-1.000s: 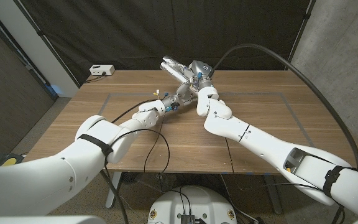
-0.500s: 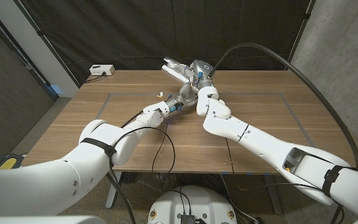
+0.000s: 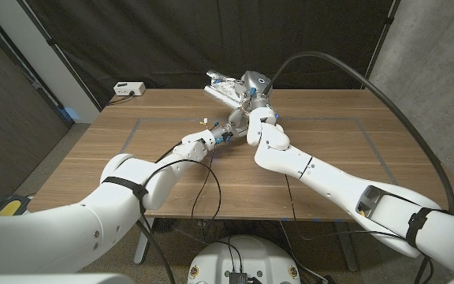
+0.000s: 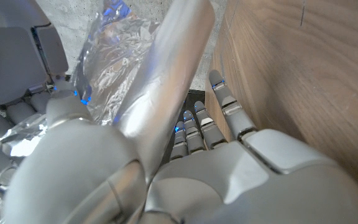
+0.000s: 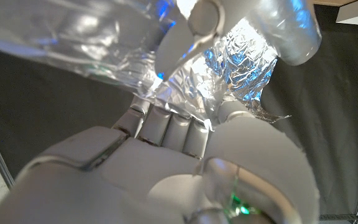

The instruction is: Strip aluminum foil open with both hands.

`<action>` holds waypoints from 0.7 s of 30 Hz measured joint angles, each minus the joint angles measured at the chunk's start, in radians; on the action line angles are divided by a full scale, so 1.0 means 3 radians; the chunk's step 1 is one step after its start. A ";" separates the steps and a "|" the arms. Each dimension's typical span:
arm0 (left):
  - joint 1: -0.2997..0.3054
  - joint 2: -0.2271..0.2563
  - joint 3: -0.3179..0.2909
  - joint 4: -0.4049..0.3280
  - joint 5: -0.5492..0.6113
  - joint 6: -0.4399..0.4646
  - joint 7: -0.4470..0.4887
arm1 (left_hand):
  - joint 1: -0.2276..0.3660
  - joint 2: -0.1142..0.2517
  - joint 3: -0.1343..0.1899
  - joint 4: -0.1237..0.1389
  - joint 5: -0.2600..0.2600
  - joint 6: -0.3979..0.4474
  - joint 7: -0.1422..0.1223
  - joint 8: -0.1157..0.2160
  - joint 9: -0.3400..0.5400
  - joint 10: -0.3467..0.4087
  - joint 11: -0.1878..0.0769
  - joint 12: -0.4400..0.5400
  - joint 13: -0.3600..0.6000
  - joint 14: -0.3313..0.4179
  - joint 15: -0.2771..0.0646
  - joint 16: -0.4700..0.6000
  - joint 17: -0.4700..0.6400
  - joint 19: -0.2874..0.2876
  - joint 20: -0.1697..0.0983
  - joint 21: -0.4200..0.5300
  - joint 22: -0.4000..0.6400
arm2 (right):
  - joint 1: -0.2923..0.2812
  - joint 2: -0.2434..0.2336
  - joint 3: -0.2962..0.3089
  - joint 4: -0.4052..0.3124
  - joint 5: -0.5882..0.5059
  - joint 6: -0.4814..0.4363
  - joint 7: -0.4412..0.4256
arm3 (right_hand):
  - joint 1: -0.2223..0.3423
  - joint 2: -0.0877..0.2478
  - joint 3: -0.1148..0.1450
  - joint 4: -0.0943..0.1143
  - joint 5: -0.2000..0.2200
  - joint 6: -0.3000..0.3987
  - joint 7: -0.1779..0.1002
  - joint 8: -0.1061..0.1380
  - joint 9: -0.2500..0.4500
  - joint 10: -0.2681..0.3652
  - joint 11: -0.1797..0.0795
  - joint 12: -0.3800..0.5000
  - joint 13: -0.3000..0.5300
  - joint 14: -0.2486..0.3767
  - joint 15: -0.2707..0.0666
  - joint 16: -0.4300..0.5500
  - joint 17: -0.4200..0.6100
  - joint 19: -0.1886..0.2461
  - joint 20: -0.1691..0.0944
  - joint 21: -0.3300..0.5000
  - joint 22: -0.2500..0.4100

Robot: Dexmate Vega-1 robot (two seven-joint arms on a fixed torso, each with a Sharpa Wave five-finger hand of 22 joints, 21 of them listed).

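1. Above the far middle of the desk [image 3: 329,150], the aluminum foil [image 3: 225,85] is a roll with a crumpled silver sheet pulled out, held up in the air, off the wood.
2. The right hand [image 3: 251,93] grips it from the near side; in the right wrist view its fingers [image 5: 166,127] curl into the creased foil, closed on it.
3. The left hand [image 3: 225,132] sits lower, just under and beside the right wrist. In its own wrist view the fingers [image 4: 197,127] reach out fairly straight and spread, the foil roll between them and the thumb, with the sheet hanging close beyond.
4. Likely reason for the pose: one hand lifts the foil clear while the other stays around the roll, which pulling it open would need.
5. From the head view comes the overall layout, arms crossing toward the centre and a white box [image 3: 128,89] at the desk's back-left corner.
6. The wrist views better reveal finger contact and the foil's wrinkles.
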 measured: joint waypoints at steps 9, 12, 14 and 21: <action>0.0015 -0.0008 -0.0046 -0.0002 0.0062 0.0000 -0.0036 | 0.0027 0.0027 -0.0027 0.0000 0.0022 0.0000 0.0000 0.0000 0.0007 -0.0006 0.0006 0.0000 0.0000 0.0000 0.0000 0.0013 0.0000 -0.0005 0.0005 -0.0013 0.0000 | 0.0036 0.0011 -0.0030 -0.0008 -0.0059 -0.0051 -0.0001 | 0.0015 0.0006 0.0000 0.0000 0.0000 0.0000 0.0000 0.0013 0.0019 0.0011 -0.0011 0.0012 0.0031 0.0000 0.0000 0.0000 0.0015 0.0000 0.0000 0.0039 0.0000; 0.0024 -0.0014 -0.0065 -0.0002 0.0082 0.0000 -0.0049 | 0.0027 0.0027 -0.0027 0.0000 0.0045 0.0000 0.0000 0.0000 0.0016 -0.0013 -0.0002 0.0000 0.0000 0.0000 0.0000 0.0013 0.0000 -0.0005 0.0005 -0.0013 0.0000 | 0.0056 0.0021 -0.0037 -0.0008 -0.0087 -0.0078 -0.0001 | 0.0024 0.0006 0.0000 0.0000 0.0000 0.0022 -0.0010 0.0013 0.0029 0.0011 -0.0011 0.0025 0.0046 0.0000 0.0000 0.0000 0.0015 0.0000 0.0000 0.0039 0.0000; 0.0024 -0.0014 -0.0065 -0.0002 0.0088 0.0000 -0.0054 | 0.0026 0.0027 -0.0046 -0.0002 0.0047 0.0000 0.0000 0.0000 0.0016 -0.0020 -0.0009 0.0000 0.0000 -0.0026 -0.0001 0.0013 0.0000 -0.0018 -0.0007 -0.0026 0.0000 | 0.0066 0.0028 -0.0039 -0.0006 -0.0087 -0.0078 -0.0001 | 0.0027 0.0010 0.0000 0.0000 0.0000 0.0024 -0.0011 0.0013 0.0035 0.0011 -0.0011 0.0025 0.0050 0.0000 0.0000 0.0000 0.0022 0.0000 0.0000 0.0056 0.0000; 0.0045 -0.0019 -0.0116 -0.0004 0.0114 -0.0007 -0.0084 | 0.0040 0.0040 -0.0064 -0.0009 0.0073 0.0000 0.0000 0.0000 0.0016 -0.0049 -0.0013 0.0000 0.0009 -0.0036 0.0001 0.0013 0.0000 -0.0048 0.0012 -0.0026 0.0000 | 0.0109 0.0055 -0.0045 0.0038 -0.0164 -0.0148 -0.0017 | 0.0027 0.0010 -0.0001 0.0000 0.0000 0.0024 -0.0011 0.0013 0.0035 0.0029 -0.0029 0.0025 0.0077 0.0024 -0.0001 0.0013 0.0032 0.0000 0.0000 0.0084 0.0000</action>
